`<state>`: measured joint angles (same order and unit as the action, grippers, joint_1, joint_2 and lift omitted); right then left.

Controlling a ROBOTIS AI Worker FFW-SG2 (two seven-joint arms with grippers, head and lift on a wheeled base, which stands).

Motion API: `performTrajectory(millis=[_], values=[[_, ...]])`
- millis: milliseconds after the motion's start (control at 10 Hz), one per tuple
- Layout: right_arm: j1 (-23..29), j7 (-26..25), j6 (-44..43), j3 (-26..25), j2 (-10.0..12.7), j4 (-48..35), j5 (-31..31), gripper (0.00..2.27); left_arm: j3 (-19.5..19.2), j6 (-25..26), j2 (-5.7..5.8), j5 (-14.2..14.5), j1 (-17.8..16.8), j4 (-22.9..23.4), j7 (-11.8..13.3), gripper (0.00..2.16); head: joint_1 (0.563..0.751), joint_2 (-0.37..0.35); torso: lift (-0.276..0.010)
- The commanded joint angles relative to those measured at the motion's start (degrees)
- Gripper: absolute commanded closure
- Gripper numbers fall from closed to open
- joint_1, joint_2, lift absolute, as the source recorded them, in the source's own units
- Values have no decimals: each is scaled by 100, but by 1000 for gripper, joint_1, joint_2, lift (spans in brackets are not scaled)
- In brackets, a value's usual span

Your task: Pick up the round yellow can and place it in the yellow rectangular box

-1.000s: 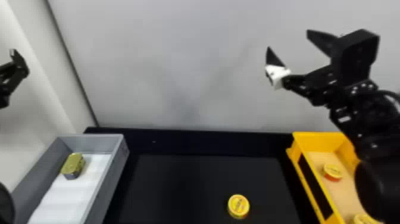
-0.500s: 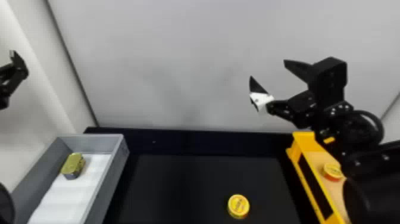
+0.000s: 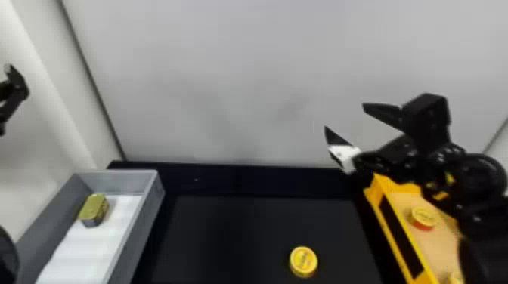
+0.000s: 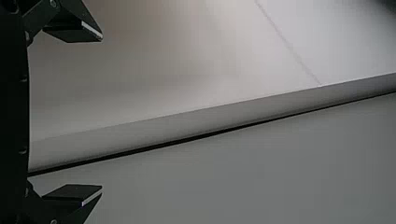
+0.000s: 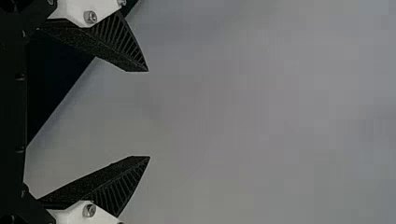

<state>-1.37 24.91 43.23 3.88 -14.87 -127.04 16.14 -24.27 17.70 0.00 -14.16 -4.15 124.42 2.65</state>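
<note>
My right gripper [image 3: 344, 115] is held high in the head view, above the far end of the yellow rectangular box [image 3: 393, 230], up and to the right of the round yellow can [image 3: 303, 261] on the black table. In the right wrist view this gripper [image 5: 149, 114] is open, nothing between its fingers. Inside the box lies another round yellow can [image 3: 423, 218] with a red side. My left gripper [image 3: 14, 85] is parked at the left edge of the head view; in the left wrist view the gripper [image 4: 102, 114] stands wide open and holds nothing.
On the left, a grey box [image 3: 148, 215] with a white lining holds a gold-topped rectangular tin [image 3: 93, 210]. The black table [image 3: 234, 230] stretches between both boxes. Behind it rises a pale wall [image 3: 242, 87]. Part of another yellow item [image 3: 455, 279] lies low in the yellow box.
My right arm has moved left and downward, from above the yellow box's far side toward the middle, its gripper still open. The left arm, the cans and both boxes have kept their places.
</note>
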Motion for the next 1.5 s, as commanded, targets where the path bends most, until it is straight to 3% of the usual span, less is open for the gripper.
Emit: performTrajectory(millis=[0, 100, 200, 400, 600, 800, 1200, 1400], values=[[286, 182, -656, -511, -359, 689, 39, 113, -448, -293, -15, -315, -165, -234, 403, 130, 629, 12, -55], [356, 235, -867, -784, -95, 1050, -22, 113, -518, -134, -15, -315, -156, -234, 543, 130, 629, 12, -55], [497, 384, -885, -977, 19, 1146, 22, 113, -237, 121, -15, -254, -60, -234, 394, 130, 629, 12, -55], [594, 367, -832, -704, -7, 1348, 171, 113, 97, 288, -15, 45, 230, -243, -151, 130, 629, 12, -55], [629, 384, -797, -450, -113, 1559, 224, 114, 167, 314, -15, 28, 274, -366, -177, 130, 629, 12, -55], [629, 481, -744, -168, -210, 1726, 224, 114, 176, 323, -15, -78, 318, -472, -37, 130, 629, 12, -55], [673, 631, -489, 456, -649, 2087, 48, 117, 150, 349, -15, -236, 389, -489, -10, 130, 629, 12, -55], [735, 771, -357, 526, -860, 2096, 22, 117, -184, 367, -15, -438, 310, -287, -10, 130, 629, 12, -55]])
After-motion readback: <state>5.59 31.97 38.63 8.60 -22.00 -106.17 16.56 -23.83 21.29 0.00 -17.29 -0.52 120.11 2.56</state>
